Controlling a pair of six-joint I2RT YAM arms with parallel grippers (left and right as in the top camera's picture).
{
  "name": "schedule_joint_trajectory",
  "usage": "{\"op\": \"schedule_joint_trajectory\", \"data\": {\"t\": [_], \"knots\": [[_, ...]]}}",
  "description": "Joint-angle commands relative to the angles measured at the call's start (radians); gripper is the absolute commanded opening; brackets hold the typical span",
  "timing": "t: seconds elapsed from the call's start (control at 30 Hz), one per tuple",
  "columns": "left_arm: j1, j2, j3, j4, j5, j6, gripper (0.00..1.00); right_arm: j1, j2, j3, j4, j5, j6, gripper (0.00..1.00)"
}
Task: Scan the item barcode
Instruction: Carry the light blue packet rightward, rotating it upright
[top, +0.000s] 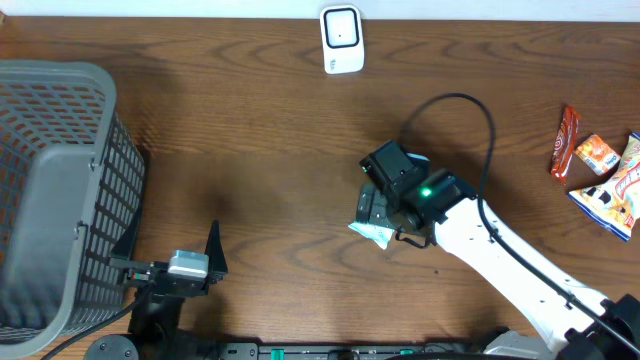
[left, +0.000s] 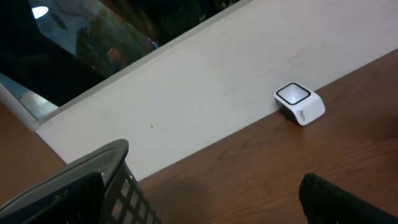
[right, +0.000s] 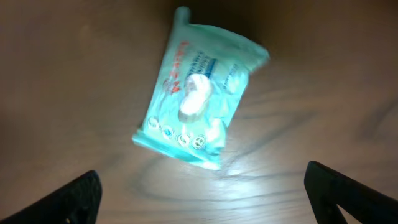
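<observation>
While the R arm reaches in over the middle of the table (top: 250, 130), the R gripper (right: 202, 190) hangs right above the pack of wipes (right: 198, 93). Its fingers (right: 348, 196) are spread wide, one at each bottom corner of the wrist view, w/ only bare wood btwn them. The pack isn't held. It lies flat on the table, teal & white, white flap in the middle facing up, set at a slant, clear of both fingers. Print on it is too blurred to say if a barcode shows. From overhead only a corner of the pack pokes out from under the gripper head. A green light (top: 427, 192) is lit on the arm.

The scanner (top: 342, 38), a small white block w/ a dark window, sits at the far edge of the table, well apart from the pack.

The L gripper (top: 170, 252) is near the front-left edge, just beside the grey basket (top: 50, 190), jaws fully apart & empty. Its wrist cam sees the basket rim at lower left and the scanner off to the right, against a white board.

At the right edge lie a red bar (top: 566, 140), an orange packet (top: 597, 153) & a bag (top: 612, 195), close together and well apart from the pack.
</observation>
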Motion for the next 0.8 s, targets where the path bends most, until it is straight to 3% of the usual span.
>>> {"op": "schedule_joint_trajectory", "data": {"t": [0.0, 0.17, 0.2, 0.23, 0.33, 0.5, 0.67, 0.77], "knots": [[-0.005, -0.006, 0.004, 0.002, -0.013, 0.006, 0.99, -0.008, 0.017, -0.079, 0.085, -0.032, 0.406, 0.99], [-0.005, -0.006, 0.004, 0.002, -0.012, 0.006, 1.0, -0.016, 0.017, -0.226, 0.306, -0.04, 0.437, 0.98], [-0.005, -0.006, 0.004, 0.002, -0.012, 0.006, 1.0, -0.016, 0.018, -0.25, 0.337, -0.03, 0.446, 0.96], [-0.005, -0.006, 0.004, 0.002, -0.013, 0.006, 1.0, -0.018, 0.018, -0.297, 0.397, -0.009, 0.461, 0.86], [-0.005, -0.006, 0.004, 0.002, -0.012, 0.006, 1.0, -0.021, 0.018, -0.356, 0.492, 0.014, 0.458, 0.8], [-0.005, -0.006, 0.004, 0.002, -0.013, 0.006, 1.0, -0.027, 0.018, -0.403, 0.64, 0.032, 0.328, 0.79], [-0.005, -0.006, 0.004, 0.002, -0.012, 0.006, 1.0, -0.027, 0.039, -0.406, 0.67, 0.043, 0.203, 0.84], [-0.005, -0.006, 0.004, 0.002, -0.012, 0.006, 1.0, -0.027, 0.095, -0.406, 0.66, 0.035, 0.204, 0.79]]}}
